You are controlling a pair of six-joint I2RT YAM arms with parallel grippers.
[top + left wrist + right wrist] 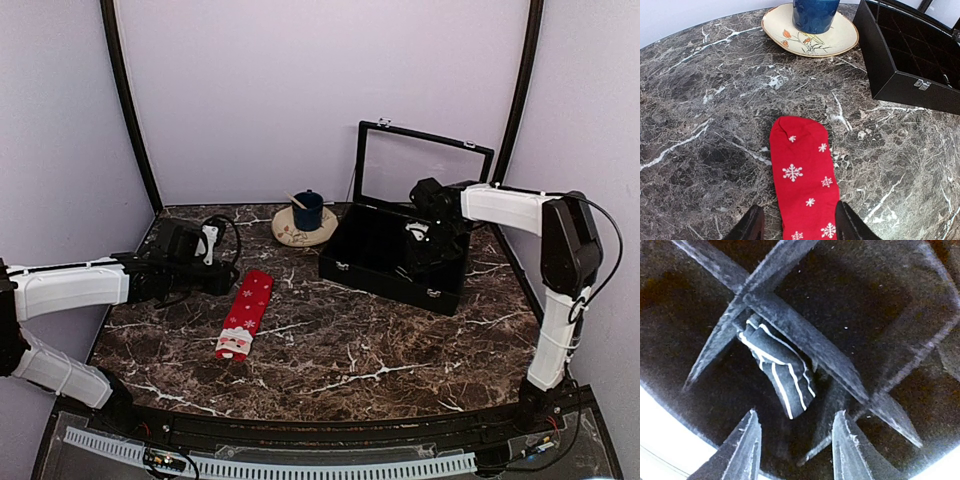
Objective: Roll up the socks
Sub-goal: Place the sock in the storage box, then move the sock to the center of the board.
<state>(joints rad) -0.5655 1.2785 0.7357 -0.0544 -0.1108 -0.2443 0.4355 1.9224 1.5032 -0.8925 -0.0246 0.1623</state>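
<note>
**Item 1, red sock** [807,185]. Red fabric with white snowflakes and a Santa face at the near end. It lies flat and unrolled on the bench [350,350], left of centre. It runs lengthwise from near to far, and its rounded plain end points towards the saucer.

**Item 2, black sock** [777,372]. Black fabric with thin white stripes. It is bunched and folded over inside the black box [375,250], wedged against the point where two dividers [805,335] cross. Which compartment it lies in cannot be told.

**Item 3, left jaws.** Released. The two dark fingertips [752,225] stand apart, one on each side of the red sock's width and well above the bench. A gap shows on the left side. The right tip is above the sock's edge, not touching it. The left arm [70,285] reaches in from the left edge.

**Item 4, right jaws.** Released. The fingertips [747,445] are spread and hang just short of the black sock, gripping nothing. The right arm [510,208] bends down into the right half of the box.

**Item 5, box fittings.** The clear-panelled lid [425,165] stands raised at the back. A metal latch [922,84] is on the front wall.

**Item 6, saucer** [840,40]. Cream with a floral print. It sits on the far part of the bench, just left of the box.

**Item 7, blue cup** [812,12]. It stands on the saucer.

**Item 8, bench.** Dark marble pattern with white veins.
</note>
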